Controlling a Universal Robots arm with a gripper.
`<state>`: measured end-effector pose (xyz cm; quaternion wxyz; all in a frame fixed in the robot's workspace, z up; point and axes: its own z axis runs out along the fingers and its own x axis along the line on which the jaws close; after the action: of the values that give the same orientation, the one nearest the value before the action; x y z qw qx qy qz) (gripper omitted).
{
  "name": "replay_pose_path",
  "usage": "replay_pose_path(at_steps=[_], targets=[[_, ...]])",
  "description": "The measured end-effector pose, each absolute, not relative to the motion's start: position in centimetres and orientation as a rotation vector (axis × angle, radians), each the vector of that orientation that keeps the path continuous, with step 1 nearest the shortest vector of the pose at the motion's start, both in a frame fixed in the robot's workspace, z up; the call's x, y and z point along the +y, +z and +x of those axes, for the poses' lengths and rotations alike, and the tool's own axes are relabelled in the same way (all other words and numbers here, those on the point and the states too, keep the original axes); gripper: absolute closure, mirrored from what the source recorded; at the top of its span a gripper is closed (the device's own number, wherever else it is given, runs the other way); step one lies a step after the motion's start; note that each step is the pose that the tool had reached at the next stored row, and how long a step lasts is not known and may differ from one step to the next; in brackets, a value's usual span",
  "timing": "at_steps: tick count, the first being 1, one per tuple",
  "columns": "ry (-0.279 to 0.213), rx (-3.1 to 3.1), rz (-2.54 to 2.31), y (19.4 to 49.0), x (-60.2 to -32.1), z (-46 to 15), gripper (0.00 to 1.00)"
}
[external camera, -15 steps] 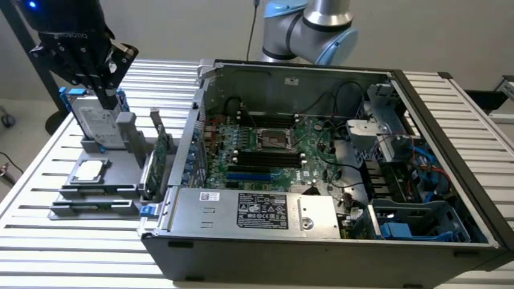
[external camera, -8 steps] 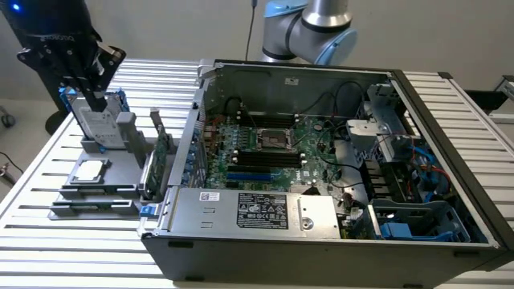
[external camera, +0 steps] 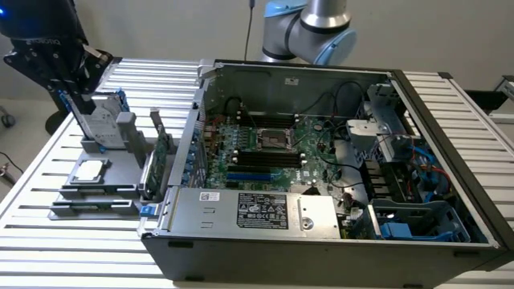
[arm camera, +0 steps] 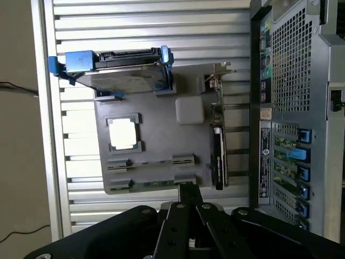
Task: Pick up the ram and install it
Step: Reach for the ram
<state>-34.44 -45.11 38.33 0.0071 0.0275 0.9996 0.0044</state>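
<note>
You've got the big open grey metal PC case [external camera: 321,241] on the ext. view's right. Just beside it sits the flat grey plastic parts tray [external camera: 120,173]. The black gripper [external camera: 78,96] hangs above the tray w/ jaws squeezed shut. The long thin green ram stick [arm camera: 148,186] lies in the tray's edge slot, not held.

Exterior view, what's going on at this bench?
A robot arm hangs its tool, shut and empty, above the grey parts holder beside the open computer case. The ram lies in the holder's end slot, not yet picked up, close to the tool's tip. The motherboard's black slots look unfilled.
</note>
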Motion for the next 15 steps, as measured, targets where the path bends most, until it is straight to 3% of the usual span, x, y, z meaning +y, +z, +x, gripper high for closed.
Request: replay_pose_path(at_steps=[15], targets=[[-0.006,3.138,0.078,37.5,-45.2,-37.6,0.89]])
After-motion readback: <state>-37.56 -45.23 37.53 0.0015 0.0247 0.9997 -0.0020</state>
